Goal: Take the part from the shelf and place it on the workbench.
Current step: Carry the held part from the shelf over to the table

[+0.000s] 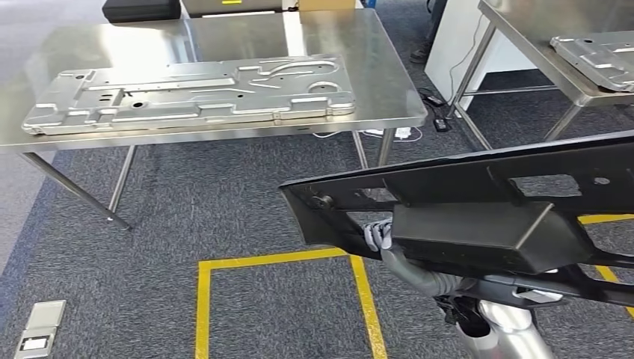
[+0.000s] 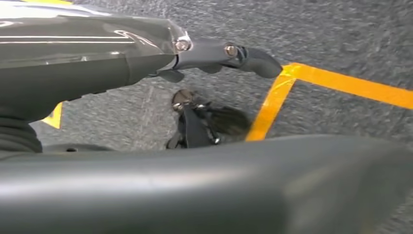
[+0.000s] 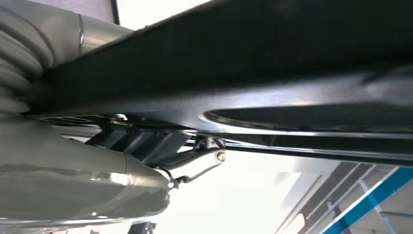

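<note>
In the right hand (image 1: 379, 236), a long black part (image 1: 478, 202).

Robot body: silver arm, grey hands

Head view: the right arm (image 1: 508, 329) is a polished silver tube with a black joint collar above it and a grey ribbed cover at the wrist; the right hand (image 1: 380, 238) has pale grey fingers. Left wrist view: the left hand (image 2: 214, 53) has a glossy grey shell, a dark finger fixed with bright screws (two visible), grey ribbing at the edge. Right wrist view: a smooth grey thumb (image 3: 83, 180), ribbed cover, a silver linkage with one screw
</note>
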`<act>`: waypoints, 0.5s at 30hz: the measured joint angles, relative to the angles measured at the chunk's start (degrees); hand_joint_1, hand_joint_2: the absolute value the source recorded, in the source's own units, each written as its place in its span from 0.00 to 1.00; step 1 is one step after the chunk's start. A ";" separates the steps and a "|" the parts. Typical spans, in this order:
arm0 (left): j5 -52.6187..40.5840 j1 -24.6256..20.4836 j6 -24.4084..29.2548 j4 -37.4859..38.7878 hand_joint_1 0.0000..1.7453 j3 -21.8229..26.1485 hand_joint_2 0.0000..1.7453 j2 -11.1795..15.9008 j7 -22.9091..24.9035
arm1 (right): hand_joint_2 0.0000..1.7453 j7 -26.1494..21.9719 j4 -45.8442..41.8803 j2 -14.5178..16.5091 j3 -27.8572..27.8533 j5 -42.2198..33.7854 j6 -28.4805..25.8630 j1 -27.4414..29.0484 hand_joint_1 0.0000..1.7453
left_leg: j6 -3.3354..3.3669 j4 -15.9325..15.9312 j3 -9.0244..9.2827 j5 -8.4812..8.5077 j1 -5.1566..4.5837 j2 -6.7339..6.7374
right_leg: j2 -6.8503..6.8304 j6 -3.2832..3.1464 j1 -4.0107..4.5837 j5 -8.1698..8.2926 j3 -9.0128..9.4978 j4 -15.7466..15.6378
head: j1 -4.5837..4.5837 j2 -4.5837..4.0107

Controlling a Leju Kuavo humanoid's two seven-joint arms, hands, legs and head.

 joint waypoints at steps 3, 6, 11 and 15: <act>-0.11 0.30 0.00 0.00 0.00 0.00 1.00 0.01 0.01 | 1.00 -0.23 0.25 -0.10 0.06 0.44 -0.20 -0.10 1.00 | 0.05 10.14 -7.01 -1.85 -0.16 0.00 | -0.66 -0.47 0.31 -1.23 1.36 -0.01 | -0.02 0.00; -0.30 0.63 0.01 0.00 0.00 0.00 1.00 0.01 0.04 | 1.00 -0.58 0.38 -0.25 0.18 0.73 -0.47 -0.12 1.00 | 1.54 5.15 -7.30 4.92 -0.95 0.63 | -1.56 -0.55 0.75 -2.84 3.65 -0.05 | -0.02 0.00; -0.32 0.31 0.02 0.00 0.00 -0.02 1.00 0.30 0.02 | 1.00 -0.78 0.47 -0.57 0.43 1.07 -0.51 -0.03 1.00 | 4.43 -2.63 -5.15 7.96 -3.01 3.43 | -3.83 0.41 1.10 -4.31 5.03 -0.67 | -0.09 0.00; -0.32 0.33 0.01 0.00 0.00 -0.04 1.00 0.25 -0.01 | 1.00 -0.85 0.29 -0.90 0.60 1.08 -0.55 -0.38 1.00 | 4.46 -5.70 -2.84 7.53 -1.64 1.26 | -1.60 1.38 1.03 -6.57 3.82 3.22 | -0.06 0.00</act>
